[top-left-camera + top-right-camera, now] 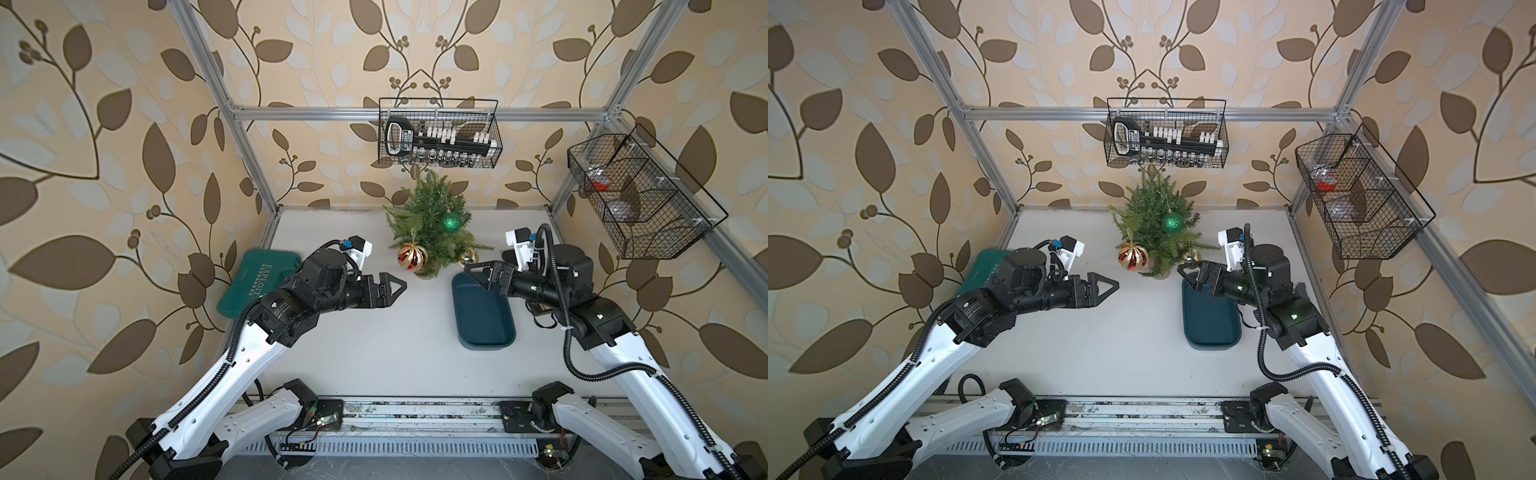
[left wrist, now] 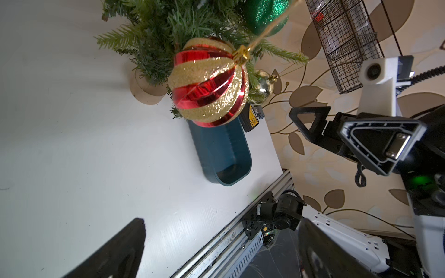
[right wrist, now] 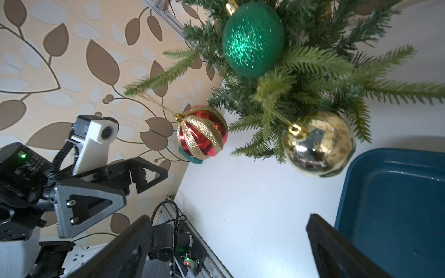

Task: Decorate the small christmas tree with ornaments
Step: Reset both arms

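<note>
The green case (image 1: 243,282) by the left arm has the word EXPLOIT on its lid. The small christmas tree (image 1: 424,220) stands at the back of the table (image 1: 374,340). The red-and-gold ball (image 1: 412,257), green ball (image 1: 451,222) and gold ball (image 1: 468,255) all hang on it. Both arms reach toward the tree. The left gripper (image 1: 400,289) is near the red-and-gold ball. The right gripper (image 1: 473,274) is just by the gold ball, above the far end of the blue tray (image 1: 484,324). Both have their jaws wide apart and hold nothing.
</note>
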`<state>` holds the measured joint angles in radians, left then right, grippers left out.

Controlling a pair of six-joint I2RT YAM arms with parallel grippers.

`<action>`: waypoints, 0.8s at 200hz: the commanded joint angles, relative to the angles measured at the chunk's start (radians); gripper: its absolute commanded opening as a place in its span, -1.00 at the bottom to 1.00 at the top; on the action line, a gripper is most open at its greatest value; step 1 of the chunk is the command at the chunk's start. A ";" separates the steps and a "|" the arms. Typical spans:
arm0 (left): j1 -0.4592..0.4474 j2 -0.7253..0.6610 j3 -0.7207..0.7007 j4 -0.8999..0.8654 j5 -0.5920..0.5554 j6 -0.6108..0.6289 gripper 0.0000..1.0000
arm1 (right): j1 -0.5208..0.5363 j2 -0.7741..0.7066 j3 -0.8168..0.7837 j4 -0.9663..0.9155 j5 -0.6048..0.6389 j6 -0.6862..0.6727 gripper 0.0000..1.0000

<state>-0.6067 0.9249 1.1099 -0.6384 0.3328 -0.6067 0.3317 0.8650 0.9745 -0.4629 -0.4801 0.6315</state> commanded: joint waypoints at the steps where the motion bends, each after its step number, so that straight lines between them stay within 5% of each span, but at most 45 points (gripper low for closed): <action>1: 0.013 -0.042 -0.037 -0.031 -0.034 0.003 0.98 | 0.000 -0.051 -0.053 -0.036 0.008 -0.050 1.00; 53: 0.012 -0.060 -0.082 -0.159 -0.258 0.013 0.98 | -0.016 -0.168 -0.177 -0.064 0.274 -0.092 0.99; 116: 0.012 -0.082 -0.143 -0.155 -0.340 0.053 0.98 | -0.059 -0.200 -0.221 -0.043 0.233 -0.114 1.00; 160: 0.012 -0.097 -0.167 -0.167 -0.523 0.115 0.98 | -0.067 -0.193 -0.234 -0.062 0.414 -0.156 1.00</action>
<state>-0.6067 0.8394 0.9409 -0.8070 -0.0475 -0.5629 0.2741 0.6674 0.7582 -0.5152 -0.1917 0.5201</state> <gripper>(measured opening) 0.989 0.997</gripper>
